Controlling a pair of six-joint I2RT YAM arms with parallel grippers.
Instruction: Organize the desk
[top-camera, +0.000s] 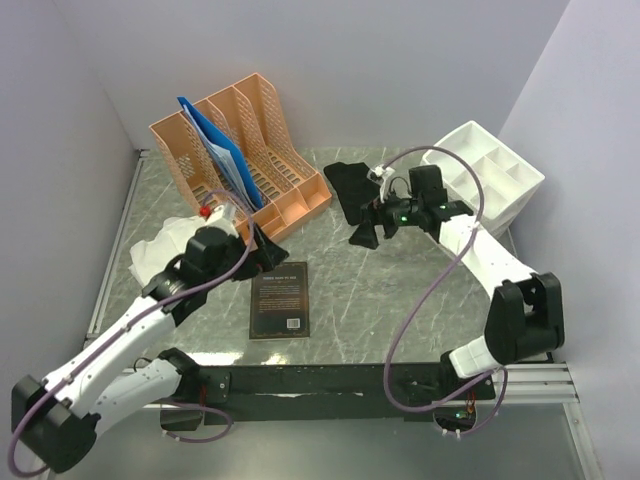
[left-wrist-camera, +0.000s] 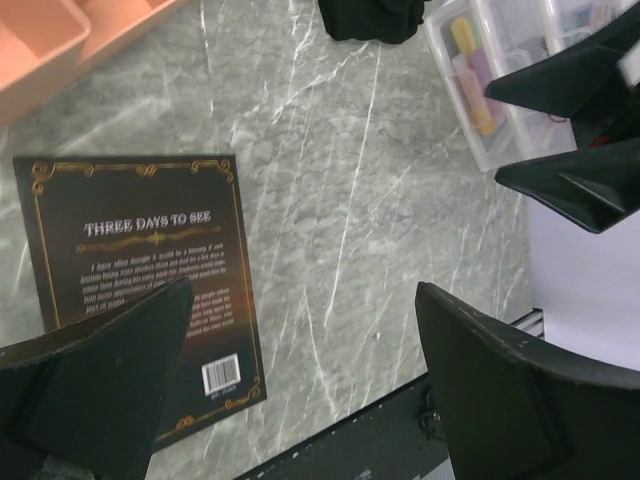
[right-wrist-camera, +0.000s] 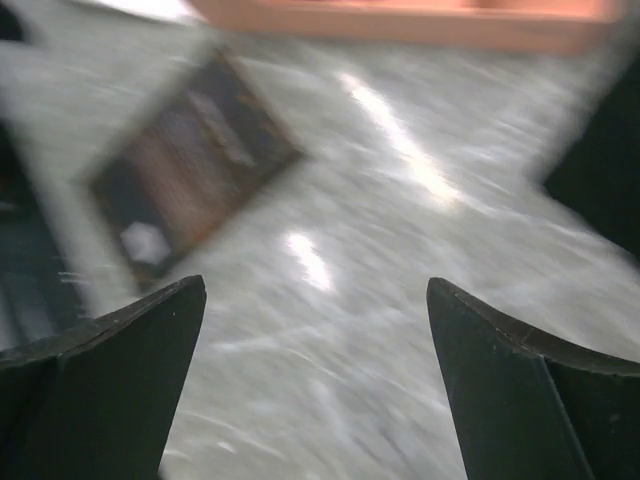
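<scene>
The desk (top-camera: 380, 300) is a grey-green marble top with a black rail (top-camera: 330, 380) at its near edge. A dark book (top-camera: 279, 300) titled "Three Days to See" lies flat on it, back cover up; it also shows in the left wrist view (left-wrist-camera: 140, 260) and, blurred, in the right wrist view (right-wrist-camera: 190, 170). My left gripper (top-camera: 266, 251) is open and empty above the desk just behind the book (left-wrist-camera: 300, 380). My right gripper (top-camera: 358, 222) is open and empty over the desk's middle (right-wrist-camera: 315, 380), beside a black object (top-camera: 350, 182).
An orange file rack (top-camera: 245, 150) with a blue folder (top-camera: 222, 150) stands at the back left. A white compartment tray (top-camera: 485, 180) holding pens (left-wrist-camera: 470, 60) stands at the back right. A white cloth (top-camera: 165, 245) lies at the left edge.
</scene>
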